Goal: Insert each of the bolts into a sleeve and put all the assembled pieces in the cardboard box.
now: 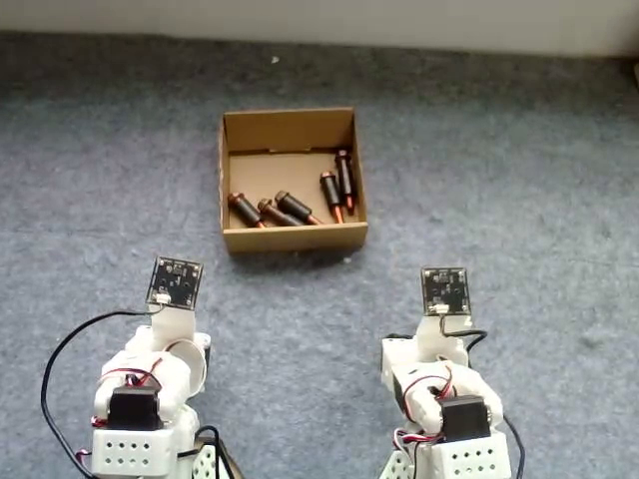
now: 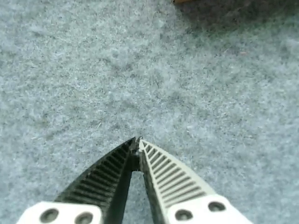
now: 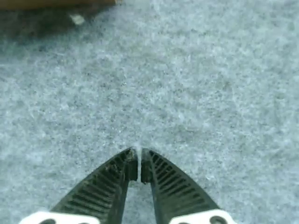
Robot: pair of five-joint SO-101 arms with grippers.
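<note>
Five assembled pieces (image 1: 295, 207) lie in the cardboard box (image 1: 290, 238); with left hand (image 2: 138, 142) and right hand (image 3: 138, 152) pinched together, empty, you only check the count.

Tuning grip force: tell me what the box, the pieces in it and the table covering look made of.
Box: plain brown cardboard, matte, raw cut edges. Pieces: dark matte bodies, metal or plastic unclear; copper-coloured ends, likely metal. Covering: grey felt-like fabric, fuzzy fibres.

Left end effector (image 2: 138, 142) — fingertips together — over grey carpet (image 2: 140, 74)
</note>
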